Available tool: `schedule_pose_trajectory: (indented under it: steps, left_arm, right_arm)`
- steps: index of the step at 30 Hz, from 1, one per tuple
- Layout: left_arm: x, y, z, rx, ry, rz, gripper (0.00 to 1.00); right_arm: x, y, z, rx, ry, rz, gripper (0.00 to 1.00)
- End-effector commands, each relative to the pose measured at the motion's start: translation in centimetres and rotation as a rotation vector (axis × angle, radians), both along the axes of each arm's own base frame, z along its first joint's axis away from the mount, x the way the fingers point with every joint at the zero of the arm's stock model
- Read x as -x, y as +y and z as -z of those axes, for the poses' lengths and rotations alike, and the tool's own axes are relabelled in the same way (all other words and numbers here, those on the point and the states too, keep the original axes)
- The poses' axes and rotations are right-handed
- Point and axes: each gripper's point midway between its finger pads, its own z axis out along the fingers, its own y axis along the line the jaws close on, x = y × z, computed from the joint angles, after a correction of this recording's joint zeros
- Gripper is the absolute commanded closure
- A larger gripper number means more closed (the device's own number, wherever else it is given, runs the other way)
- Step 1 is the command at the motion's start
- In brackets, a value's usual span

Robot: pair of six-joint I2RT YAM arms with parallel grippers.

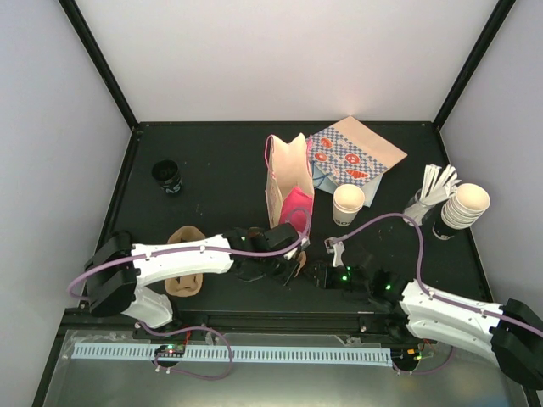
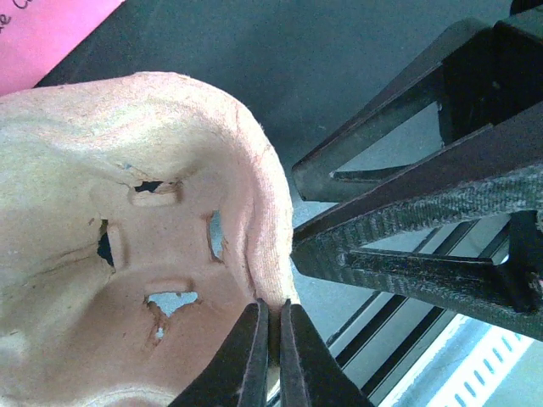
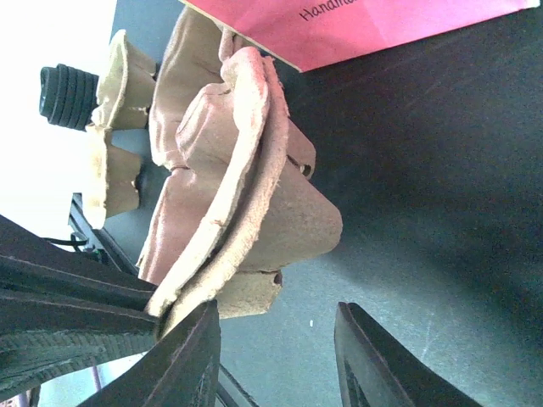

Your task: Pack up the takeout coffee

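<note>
Beside the pink paper bag [image 3: 382,21], the left end effector [image 2: 271,326] pinches a tan pulp cup carrier [image 2: 127,237], likely offering it to the half-open right end effector [image 3: 276,348]

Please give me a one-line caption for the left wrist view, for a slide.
Left hand pinches the rim of a pulp cup carrier.

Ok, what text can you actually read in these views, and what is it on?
"Handma": dark script on the pink bag, cut off by the top of the right wrist view.
Takeout coffee cup: dark print on the side, too small to read.
Small black cup: white print, too blurred to read.
Nothing else legible except "e Co" on the pink bag in the left wrist view.
</note>
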Motion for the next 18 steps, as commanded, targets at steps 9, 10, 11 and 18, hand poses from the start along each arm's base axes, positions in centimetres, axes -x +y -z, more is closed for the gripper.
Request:
schedule_pose_trajectory:
  steps: [9,10,11,18]
  left_arm:
    - [-0.2,-0.6,-2.6,0.109,-0.001,-0.028,0.97]
    - [-0.2,-0.6,-2.7,0.11,-0.001,-0.027,0.97]
    - [-0.2,-0.6,-2.6,0.112,0.0,-0.027,0.97]
    - [-0.1,-0.6,-2.9,0.129,0.002,-0.027,0.97]
  right_arm:
    - [-0.2,1.0,-2.2,-0.085,-0.008,-0.011,0.6]
    - [-0.2,1.0,-2.2,-0.084,-0.007,-0.011,0.6]
    - [-0.2,1.0,-2.3,-0.086,-0.008,-0.011,0.6]
    - [-0.3,1.3,-2.7,-0.101,-0.007,-0.007,0.6]
